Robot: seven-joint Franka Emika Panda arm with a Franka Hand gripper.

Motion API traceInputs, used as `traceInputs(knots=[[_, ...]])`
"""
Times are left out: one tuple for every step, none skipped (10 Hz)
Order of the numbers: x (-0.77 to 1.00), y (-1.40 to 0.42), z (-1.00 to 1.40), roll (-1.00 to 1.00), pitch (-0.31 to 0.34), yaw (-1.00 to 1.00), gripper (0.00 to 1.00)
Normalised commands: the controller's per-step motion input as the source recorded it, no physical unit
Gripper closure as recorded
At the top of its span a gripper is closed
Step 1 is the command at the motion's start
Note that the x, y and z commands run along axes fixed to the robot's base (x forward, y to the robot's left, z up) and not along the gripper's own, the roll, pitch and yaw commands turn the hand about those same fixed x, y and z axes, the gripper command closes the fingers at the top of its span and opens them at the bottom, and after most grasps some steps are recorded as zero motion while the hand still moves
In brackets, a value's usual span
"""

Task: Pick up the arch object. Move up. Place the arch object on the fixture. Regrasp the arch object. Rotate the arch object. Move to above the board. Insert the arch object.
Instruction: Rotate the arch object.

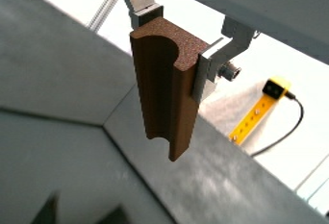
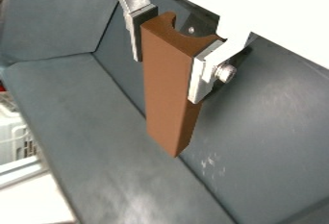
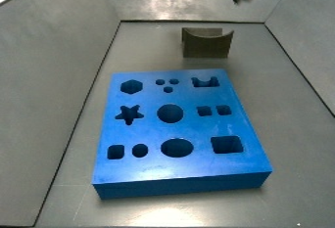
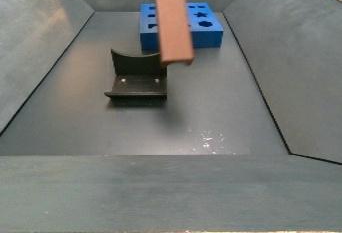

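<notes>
My gripper [image 1: 178, 43] is shut on the arch object [image 1: 164, 84], an orange-brown bar that hangs lengthwise below the fingers, its scooped end up between the silver plates. Both wrist views show the grip [image 2: 174, 43] near the bar's upper end [image 2: 170, 84]. In a side view the arch object [image 4: 173, 22] hangs in the air, slightly tilted, above and just behind the fixture [image 4: 138, 77]. The fixture [image 3: 206, 43] stands on the grey floor beyond the blue board [image 3: 177, 124]. The board [image 4: 207, 22] has shaped cutouts. The gripper itself is cut off at the edge of both side views.
Sloping grey walls [image 4: 40, 67] enclose the floor on all sides. A yellow device with a black cable [image 1: 266, 98] lies outside the wall. A white object [image 2: 13, 141] sits beyond the rim.
</notes>
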Motion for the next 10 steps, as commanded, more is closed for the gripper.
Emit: traceInputs(knots=[[-1.0,0.17,0.44,-0.14,-0.056,-0.11,1.0],[-1.0,0.16,0.39,-0.13,-0.046,-0.1,1.0],[-1.0,0.13,0.32,-0.13,-0.021,-0.1,1.0],[-0.88,0.1,0.24,-0.14,-0.014,-0.09,1.0],[-0.66,0.07,0.13,-0.14,-0.012,-0.08,1.0],[-0.56,0.06,0.1,-0.14,-0.01,-0.07,1.0],[-0.34,0.03,0.06,-0.13,-0.004,-0.06,1.0],[-0.17,0.02,0.04,-0.13,-0.005,-0.05,1.0],[0.0,0.0,0.0,-0.96,-0.089,-1.0,1.0],[0.04,0.01,-0.03,-0.95,-0.077,-1.0,1.0]])
